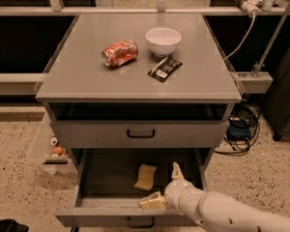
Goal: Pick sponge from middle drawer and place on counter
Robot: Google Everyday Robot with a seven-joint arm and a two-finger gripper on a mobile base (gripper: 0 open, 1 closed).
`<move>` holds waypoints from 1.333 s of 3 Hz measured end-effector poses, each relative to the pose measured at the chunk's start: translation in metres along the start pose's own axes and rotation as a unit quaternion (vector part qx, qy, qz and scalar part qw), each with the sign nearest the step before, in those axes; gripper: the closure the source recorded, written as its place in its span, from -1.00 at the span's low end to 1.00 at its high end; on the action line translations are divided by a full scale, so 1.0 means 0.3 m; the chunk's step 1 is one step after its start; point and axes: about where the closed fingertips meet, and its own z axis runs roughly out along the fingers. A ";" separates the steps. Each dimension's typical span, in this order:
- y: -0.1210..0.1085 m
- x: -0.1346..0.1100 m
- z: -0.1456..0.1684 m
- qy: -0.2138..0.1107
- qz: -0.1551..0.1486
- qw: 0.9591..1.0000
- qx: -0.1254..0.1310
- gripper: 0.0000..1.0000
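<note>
The gripper (164, 186) is hanging wide open, empty, in the middle drawer (96, 218); just left of it the sponge (145, 177) is lying lengthwise front-to-back.

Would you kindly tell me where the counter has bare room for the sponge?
The counter is bare along its front strip, clear of the can and wrapper, and down its left and right edges. The back middle is crowded: can, bowl, wrapper. The gripper, open, sits in the middle drawer right of the sponge.
</note>
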 end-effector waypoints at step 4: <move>0.067 0.023 0.267 0.008 0.027 0.999 -0.022 -1.00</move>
